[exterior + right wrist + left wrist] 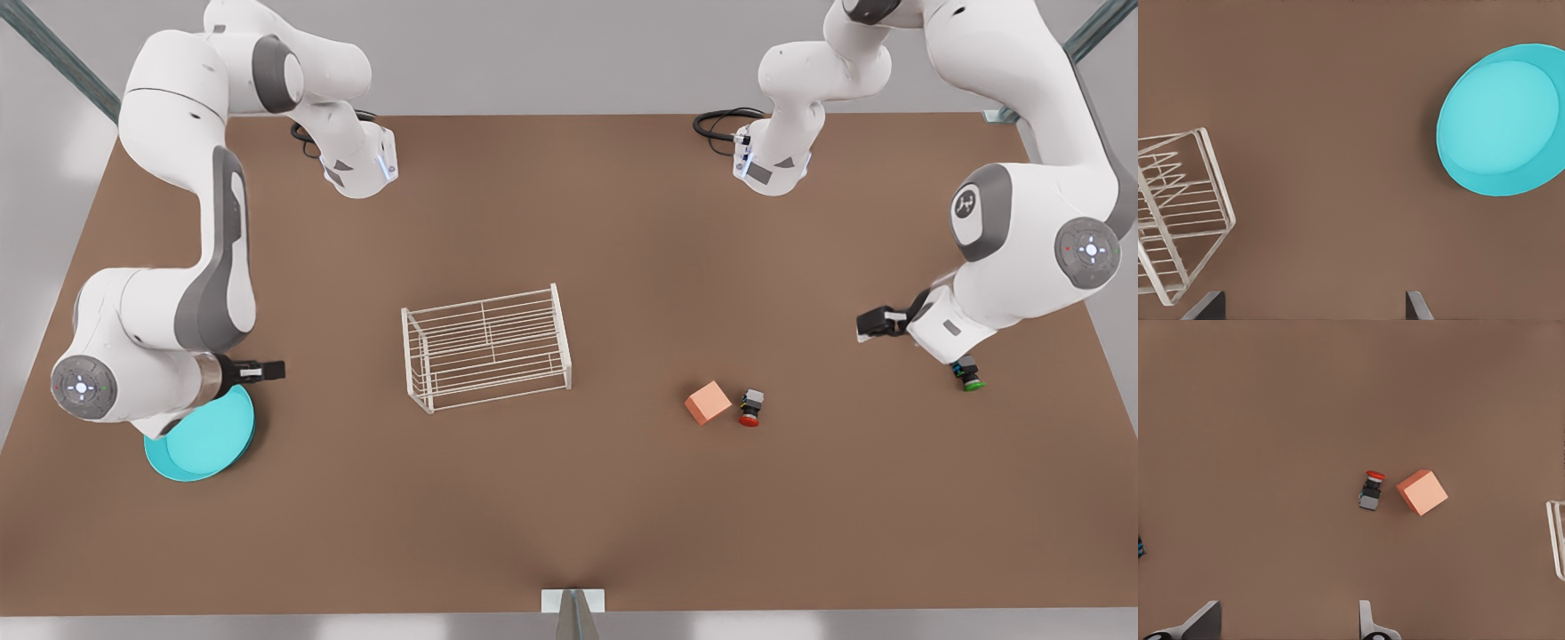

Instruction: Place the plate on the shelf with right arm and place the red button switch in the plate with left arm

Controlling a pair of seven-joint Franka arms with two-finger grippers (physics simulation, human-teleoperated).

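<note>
- Hovering right gripper with fingers spread, empty, above plate near table's front-left corner.
- Lowering onto the raised rim, not the centre; pinching the rim edge before lifting toward shelf mid-table.
- Waiting left gripper near right edge, fingers released, empty.
- Targeting red button switch beside salmon cube; ignoring green switch.

Even, bright light w/ soft shadows

You are seeing the plate lying flat on the bench, partly under the right pincer.
</note>
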